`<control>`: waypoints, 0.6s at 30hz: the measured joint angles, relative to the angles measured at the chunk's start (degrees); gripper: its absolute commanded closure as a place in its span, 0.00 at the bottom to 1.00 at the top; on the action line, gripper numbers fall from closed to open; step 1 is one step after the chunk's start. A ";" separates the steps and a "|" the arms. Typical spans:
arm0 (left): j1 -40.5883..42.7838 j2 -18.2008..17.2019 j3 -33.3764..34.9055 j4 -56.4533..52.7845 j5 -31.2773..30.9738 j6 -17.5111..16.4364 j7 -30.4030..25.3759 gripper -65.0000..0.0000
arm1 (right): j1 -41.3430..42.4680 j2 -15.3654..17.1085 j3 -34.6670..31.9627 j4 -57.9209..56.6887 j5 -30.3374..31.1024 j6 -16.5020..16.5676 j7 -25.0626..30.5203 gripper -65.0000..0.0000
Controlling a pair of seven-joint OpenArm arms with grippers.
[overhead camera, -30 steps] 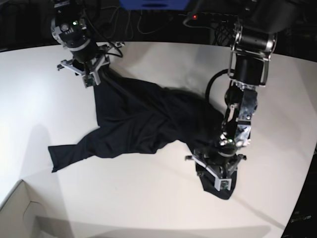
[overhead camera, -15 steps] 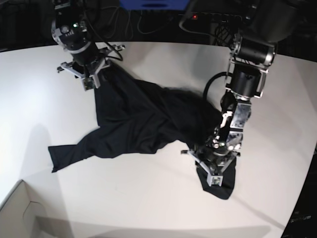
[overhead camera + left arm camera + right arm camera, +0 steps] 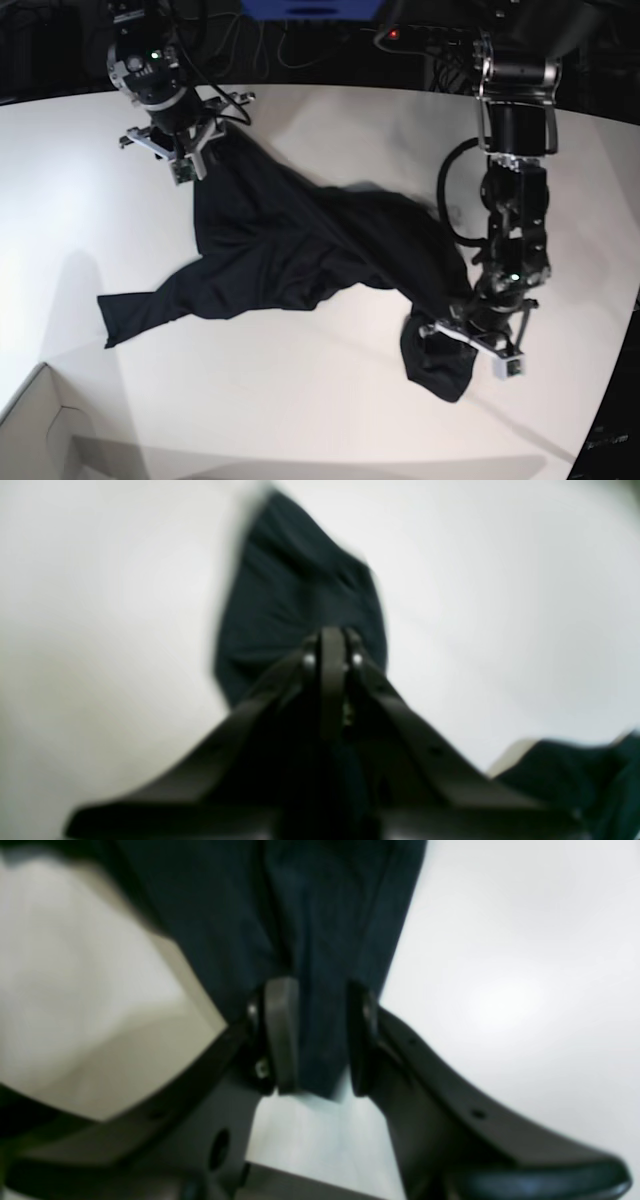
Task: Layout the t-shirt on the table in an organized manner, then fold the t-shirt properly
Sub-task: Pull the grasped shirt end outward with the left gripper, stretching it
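Observation:
The black t-shirt [image 3: 300, 250] lies crumpled across the white table [image 3: 300, 410], with a sleeve-like tail trailing to the front left. At the far left, my right gripper [image 3: 185, 162] is part open over the shirt's back corner. The right wrist view shows a fold of cloth [image 3: 320, 915] beneath its fingers [image 3: 282, 1035], and the right gripper [image 3: 320, 1040] is not shut on it. At the front right, my left gripper [image 3: 472, 345] is shut on the shirt's bunched end. In the left wrist view its jaws meet at the left gripper [image 3: 331, 647], with cloth [image 3: 300, 590] wrinkling away from the tips.
A pale cardboard box corner [image 3: 40, 430] sits at the front left. Cables and dark equipment [image 3: 300, 40] line the far side beyond the table's curved edge. The table's right edge [image 3: 625, 330] runs close to the left arm.
My left gripper has closed on the shirt's near end and shifted right, dragging the bunched cloth with it. The right gripper still hovers part open over the far corner, almost unmoved.

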 measured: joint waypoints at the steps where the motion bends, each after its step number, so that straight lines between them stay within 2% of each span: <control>1: 0.92 0.11 -2.01 2.84 0.13 -0.02 1.25 0.99 | 0.04 -0.04 0.02 0.00 0.00 -0.02 0.02 0.73; 6: 8.68 0.46 -9.81 18.97 -0.17 -0.44 6.27 0.99 | 0.66 -0.04 0.00 0.00 0.00 0.00 0.07 0.73; 10: 17.94 0.52 -17.81 28.65 -6.84 -0.35 6.32 0.99 | 1.99 0.13 0.00 -1.60 0.09 0.00 0.55 0.73; 14: 26.73 0.57 -25.92 29.46 -15.02 -0.20 6.32 0.99 | 1.57 -0.33 0.00 -4.13 0.02 -0.02 0.42 0.73; 18: 30.64 0.55 -31.10 22.14 -21.11 -0.22 5.79 1.00 | 2.12 -2.03 -0.13 -5.09 0.17 -0.02 0.26 0.73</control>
